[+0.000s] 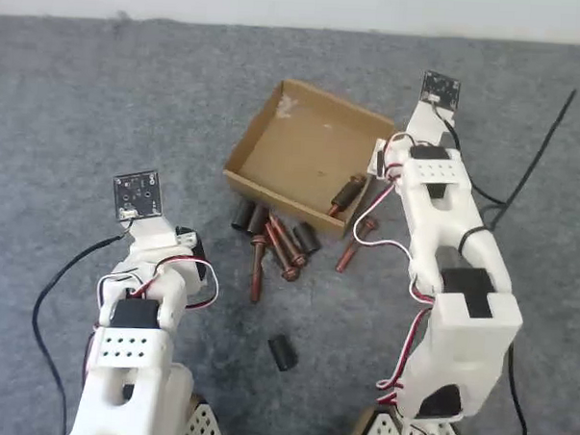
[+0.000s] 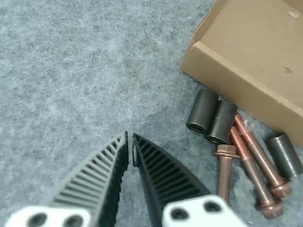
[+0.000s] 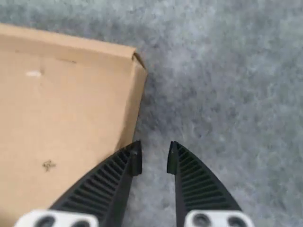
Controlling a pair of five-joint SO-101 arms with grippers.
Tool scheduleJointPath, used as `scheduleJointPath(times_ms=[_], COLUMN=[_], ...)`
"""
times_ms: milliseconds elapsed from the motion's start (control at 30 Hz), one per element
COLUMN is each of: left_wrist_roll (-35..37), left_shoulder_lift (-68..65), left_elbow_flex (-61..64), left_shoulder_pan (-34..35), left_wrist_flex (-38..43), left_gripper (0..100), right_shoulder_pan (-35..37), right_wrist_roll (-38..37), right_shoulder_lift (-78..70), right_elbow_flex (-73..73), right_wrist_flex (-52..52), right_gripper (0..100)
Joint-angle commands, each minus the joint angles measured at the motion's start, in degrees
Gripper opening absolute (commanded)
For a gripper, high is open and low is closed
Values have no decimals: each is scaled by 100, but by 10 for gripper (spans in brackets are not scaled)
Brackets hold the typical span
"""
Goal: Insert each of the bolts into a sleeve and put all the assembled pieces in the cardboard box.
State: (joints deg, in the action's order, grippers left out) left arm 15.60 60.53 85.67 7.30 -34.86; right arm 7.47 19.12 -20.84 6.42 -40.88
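Note:
The cardboard box (image 1: 293, 141) lies open at the middle of the carpet, with one bolt in a sleeve (image 1: 347, 193) lying inside near its front right corner. In front of the box lie three copper bolts (image 1: 257, 264) beside two dark sleeves (image 2: 203, 111) and a third sleeve (image 1: 305, 237). Another bolt (image 1: 356, 242) lies to the right of them, and a lone sleeve (image 1: 281, 352) nearer the arms. My left gripper (image 2: 130, 139) is shut and empty over bare carpet, left of the sleeves. My right gripper (image 3: 154, 156) is open and empty at the box's (image 3: 61, 109) right wall.
Grey carpet covers the whole table, with free room to the left and behind the box. Black cables (image 1: 538, 156) trail on the right, and another cable (image 1: 50, 303) on the left.

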Motion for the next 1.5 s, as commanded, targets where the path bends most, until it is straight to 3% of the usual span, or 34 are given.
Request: scheduleJointPath(times_ms=[0, 333, 833, 900, 1133, 1467], left_wrist_roll=[-70, -70, -70, -70, -70, -70], left_shoulder_lift=[88, 88, 88, 88, 88, 88], left_elbow_flex=[-31, -31, -31, -31, -31, -31], left_shoulder_pan=[9, 9, 9, 9, 9, 9], left_wrist_flex=[149, 149, 149, 149, 149, 149], left_gripper=[11, 11, 11, 11, 11, 11], right_shoulder_pan=[-22, 215, 268, 277, 620, 919], right_wrist_roll=[70, 334, 290, 0, -1925, -2884], right_shoulder_lift=[391, 1095, -171, -163, -180, -338], right_elbow_flex=[-659, -765, -1020, -1064, -1380, -1521], right_wrist_flex=[-699, -1156, -558, -488, -110, -171], right_gripper=[110, 110, 73, 2, 6, 6])
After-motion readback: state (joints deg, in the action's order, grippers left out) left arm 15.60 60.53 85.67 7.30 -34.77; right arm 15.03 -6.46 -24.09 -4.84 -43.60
